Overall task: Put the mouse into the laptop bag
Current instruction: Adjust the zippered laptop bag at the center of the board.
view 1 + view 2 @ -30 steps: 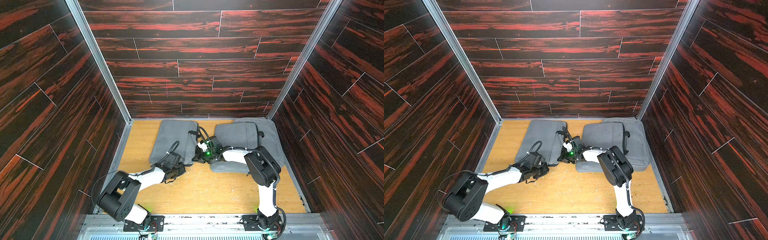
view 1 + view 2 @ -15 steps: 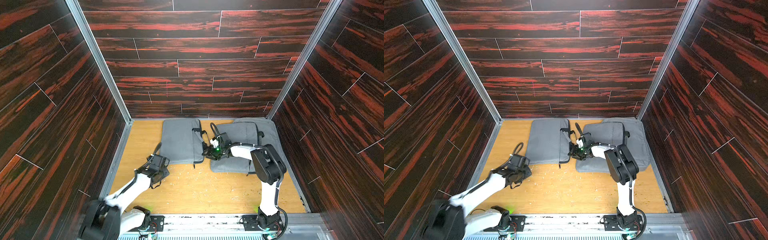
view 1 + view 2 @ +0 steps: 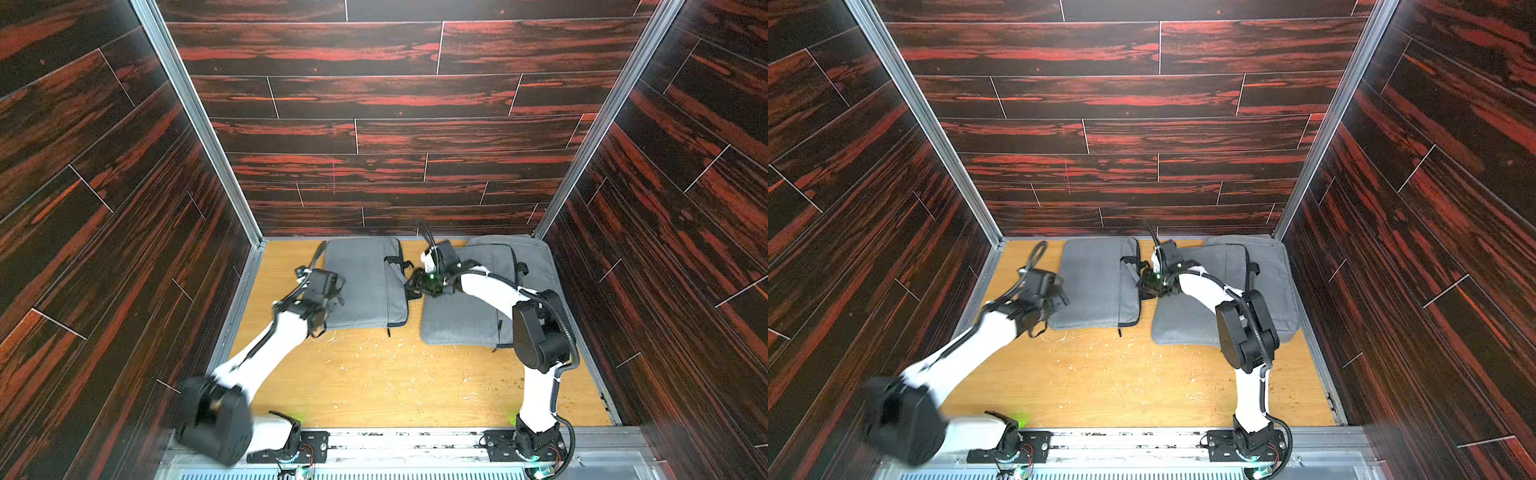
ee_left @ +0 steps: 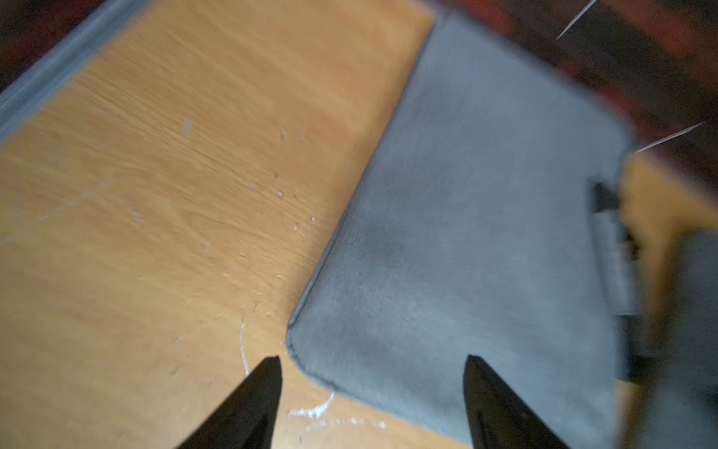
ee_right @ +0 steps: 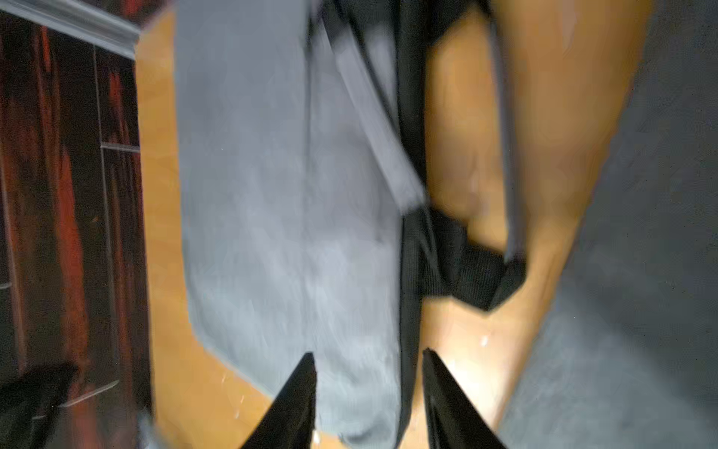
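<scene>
Light wooden desk (image 3: pixel 374 374), walled on three sides. Rear, left of centre: flat grey fabric laptop bag (image 3: pixel 361 282). Rear right: second grey fabric bag (image 3: pixel 461 320) lying on a third, larger grey padded bag (image 3: pixel 536 257) that sticks out behind and to the right. Left claw (image 4: pixel 373 357) above first bag's near-left corner. Right claw (image 5: pixel 369 353) above first bag's right edge, by the gap between bags. Black webbing handle strap (image 5: pixel 466 268) lies in that gap.

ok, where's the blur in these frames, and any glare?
Both top views: left arm smeared by motion, rest sharp. Left wrist view: everything streaked, gray bag soft-edged. Right wrist view: blurred too, with a bright glare patch on the table.
</scene>
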You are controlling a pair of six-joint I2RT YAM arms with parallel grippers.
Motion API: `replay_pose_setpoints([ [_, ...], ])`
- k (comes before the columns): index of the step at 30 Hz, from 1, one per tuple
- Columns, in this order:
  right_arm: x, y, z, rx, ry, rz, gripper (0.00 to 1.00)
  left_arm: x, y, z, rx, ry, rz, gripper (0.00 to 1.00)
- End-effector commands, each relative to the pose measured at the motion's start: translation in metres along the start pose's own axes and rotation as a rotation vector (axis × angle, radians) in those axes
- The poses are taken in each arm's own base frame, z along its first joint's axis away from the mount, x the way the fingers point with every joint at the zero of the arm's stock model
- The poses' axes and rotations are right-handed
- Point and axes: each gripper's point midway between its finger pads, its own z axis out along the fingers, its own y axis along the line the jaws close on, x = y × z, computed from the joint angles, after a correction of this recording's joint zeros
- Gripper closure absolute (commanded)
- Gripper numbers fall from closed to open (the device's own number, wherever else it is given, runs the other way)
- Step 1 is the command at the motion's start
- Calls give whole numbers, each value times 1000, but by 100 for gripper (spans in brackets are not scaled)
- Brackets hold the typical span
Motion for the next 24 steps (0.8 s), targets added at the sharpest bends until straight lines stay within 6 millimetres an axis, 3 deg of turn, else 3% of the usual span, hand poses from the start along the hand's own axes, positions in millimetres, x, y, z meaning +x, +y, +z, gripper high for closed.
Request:
replay_pose_setpoints([
  [1, 11, -36, 28, 148, 70, -8, 53, -13, -8, 14, -6, -10, 17, 18],
  [7, 9, -40, 60, 144, 119, 13, 52, -9, -4, 49, -19, 58, 0, 12],
  [13, 16, -32, 88, 66, 180, 48, 53, 5, 7, 74, -36, 142, -17, 11],
  [18, 24, -12, 109, -12, 227, 50, 72, 19, 24, 94, -47, 204, -76, 11],
  [21, 30, 2, 121, -28, 251, 29, 89, 26, 36, 99, -42, 227, -123, 11],
  [24, 36, 18, 132, -31, 272, 0, 100, 30, 49, 97, -44, 232, -165, 12],
])
